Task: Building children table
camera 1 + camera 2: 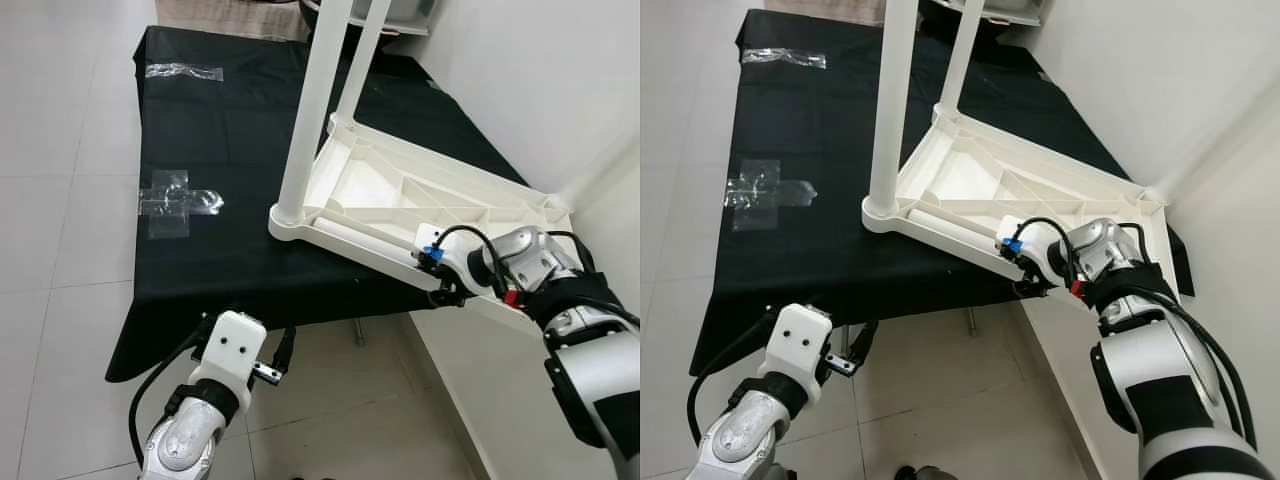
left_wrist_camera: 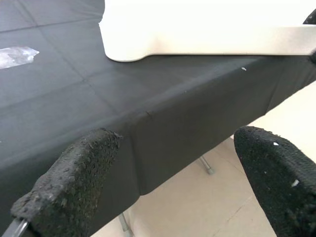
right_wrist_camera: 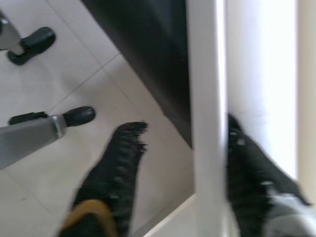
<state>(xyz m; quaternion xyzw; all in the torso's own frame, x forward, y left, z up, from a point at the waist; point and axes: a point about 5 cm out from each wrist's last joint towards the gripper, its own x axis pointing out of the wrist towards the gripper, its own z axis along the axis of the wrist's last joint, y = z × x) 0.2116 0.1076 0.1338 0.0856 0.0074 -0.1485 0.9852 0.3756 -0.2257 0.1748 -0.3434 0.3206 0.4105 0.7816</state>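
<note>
White upturned table (image 1: 420, 205), unlabelled, straddled at its rim by right end effector (image 3: 182, 173); left end effector (image 2: 163, 182) wide.

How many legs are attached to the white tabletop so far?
3 legs: one stands in the tabletop's near left corner, the others in the two far corners. The corner by the right gripper has none visible.
</note>
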